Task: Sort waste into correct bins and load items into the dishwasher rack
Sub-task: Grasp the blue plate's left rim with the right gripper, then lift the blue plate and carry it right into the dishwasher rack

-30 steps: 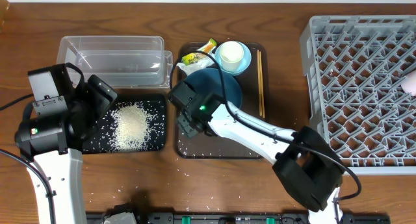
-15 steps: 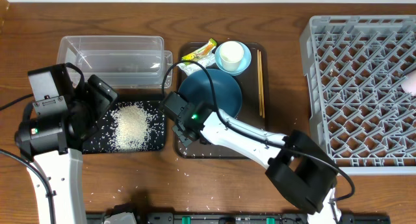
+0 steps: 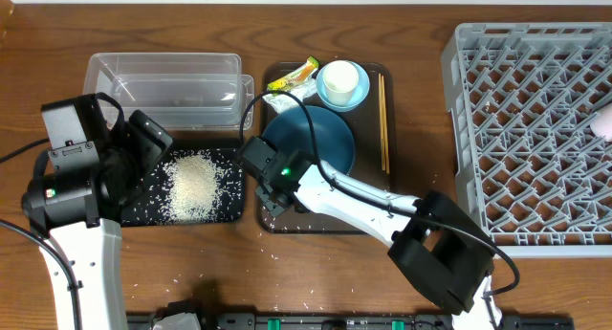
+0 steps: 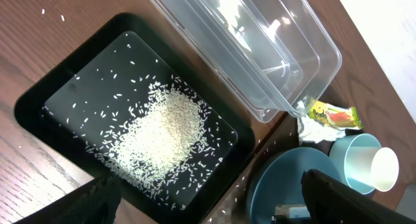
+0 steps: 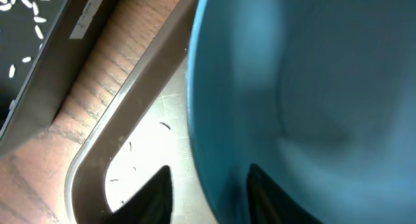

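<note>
Glossy clear tub [image 3: 163,91], matt black tray [image 3: 230,207] (plastic), wooden table [image 3: 335,282]

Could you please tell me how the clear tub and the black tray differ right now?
The clear tub is see-through and deep-walled; the black tray is opaque and shallow. The tray holds a heap of rice; the tub looks empty. Both are rectangular and similar in size.

Wooden table [image 3: 382,273] bearing tub [image 3: 96,77], black tray [image 3: 229,210] just beside it, brown tray [image 3: 369,110], rack [image 3: 535,129] at right; stray rice grains [image 3: 277,256] on bare wood.
</note>
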Available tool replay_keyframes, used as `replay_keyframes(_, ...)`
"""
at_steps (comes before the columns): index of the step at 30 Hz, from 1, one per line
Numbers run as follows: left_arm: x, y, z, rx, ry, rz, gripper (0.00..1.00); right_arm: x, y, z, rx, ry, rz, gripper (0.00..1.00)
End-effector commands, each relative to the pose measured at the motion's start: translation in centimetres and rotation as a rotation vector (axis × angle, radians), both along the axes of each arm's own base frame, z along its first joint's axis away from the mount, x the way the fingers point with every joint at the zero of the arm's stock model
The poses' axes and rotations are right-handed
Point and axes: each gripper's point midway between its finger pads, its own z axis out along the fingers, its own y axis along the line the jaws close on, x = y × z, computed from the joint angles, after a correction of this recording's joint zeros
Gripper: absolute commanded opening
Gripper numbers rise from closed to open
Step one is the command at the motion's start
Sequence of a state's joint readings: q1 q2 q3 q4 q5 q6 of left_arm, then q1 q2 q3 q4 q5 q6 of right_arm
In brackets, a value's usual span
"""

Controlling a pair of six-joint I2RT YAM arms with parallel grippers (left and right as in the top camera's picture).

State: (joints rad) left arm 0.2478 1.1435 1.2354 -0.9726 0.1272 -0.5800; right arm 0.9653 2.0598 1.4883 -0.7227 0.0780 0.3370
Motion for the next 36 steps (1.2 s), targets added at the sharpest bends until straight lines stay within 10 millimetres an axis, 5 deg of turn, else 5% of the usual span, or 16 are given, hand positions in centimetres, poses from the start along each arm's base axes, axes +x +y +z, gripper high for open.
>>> replay_keyframes(1,0.1,0.3,0.5,0.009,-0.01,0.011,0.91,-0.3,0.1,-0.3,-0.003,0.012,0.0,0.29)
replay_keyframes(18,0.1,0.3,0.5,0.009,-0.01,0.011,0.91,-1.1,1.0,0.6,0.041,0.071,0.018,0.01)
replay_keyframes(36,0.1,0.3,0.5,0.009,-0.01,0.011,0.92,1.3,2.3,13.3,0.116,0.045,-0.031,0.01)
